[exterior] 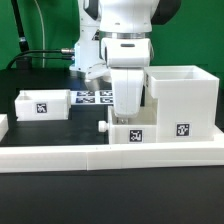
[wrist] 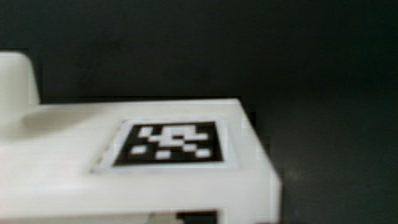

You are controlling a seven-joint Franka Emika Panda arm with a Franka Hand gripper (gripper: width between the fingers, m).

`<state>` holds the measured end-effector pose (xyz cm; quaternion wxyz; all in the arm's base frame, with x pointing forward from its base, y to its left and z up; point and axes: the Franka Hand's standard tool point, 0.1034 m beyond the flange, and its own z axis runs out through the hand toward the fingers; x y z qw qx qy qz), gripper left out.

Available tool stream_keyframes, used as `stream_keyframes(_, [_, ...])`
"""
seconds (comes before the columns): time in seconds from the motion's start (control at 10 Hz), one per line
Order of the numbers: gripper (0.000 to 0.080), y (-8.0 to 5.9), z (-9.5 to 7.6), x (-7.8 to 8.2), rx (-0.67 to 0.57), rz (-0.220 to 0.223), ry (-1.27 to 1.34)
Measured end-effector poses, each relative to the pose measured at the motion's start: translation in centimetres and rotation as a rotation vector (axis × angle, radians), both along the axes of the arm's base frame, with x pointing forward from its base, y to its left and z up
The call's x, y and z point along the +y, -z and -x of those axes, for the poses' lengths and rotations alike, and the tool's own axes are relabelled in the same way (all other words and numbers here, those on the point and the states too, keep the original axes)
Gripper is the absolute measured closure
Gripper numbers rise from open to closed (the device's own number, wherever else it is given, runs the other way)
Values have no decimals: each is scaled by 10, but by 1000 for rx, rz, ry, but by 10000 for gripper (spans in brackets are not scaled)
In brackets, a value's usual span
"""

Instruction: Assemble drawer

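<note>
The drawer's tall boxy housing (exterior: 181, 100) stands at the exterior view's right, with a tag on its front. One small tray (exterior: 132, 132), with a tag and a side knob (exterior: 103, 128), sits right beside the housing. My gripper (exterior: 129, 112) hangs straight down onto this tray. Its fingertips are nearly closed together. The wrist view's lower left is filled by this tray's tagged face (wrist: 169, 142), blurred and very close. The second tray (exterior: 42, 103) rests apart at the exterior view's left.
The marker board (exterior: 92, 97) lies flat behind the trays. A long low white border wall (exterior: 100, 156) runs along the front. Black cables and a green backdrop are behind the arm.
</note>
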<state>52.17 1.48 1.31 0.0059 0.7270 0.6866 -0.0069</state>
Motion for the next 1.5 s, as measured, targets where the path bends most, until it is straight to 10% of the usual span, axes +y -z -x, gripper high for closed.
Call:
stream_keyframes(0.4, [757,-4,-5,2,23,11,-23])
stream_keyframes(0.9, [186,-50,-12,-8,64,40,-24])
stream_keyframes(1.0, [186,-64,-18,-17,53,45,-28])
stream_keyframes(1.5, [151,-40,-9,-40,79,31,-73])
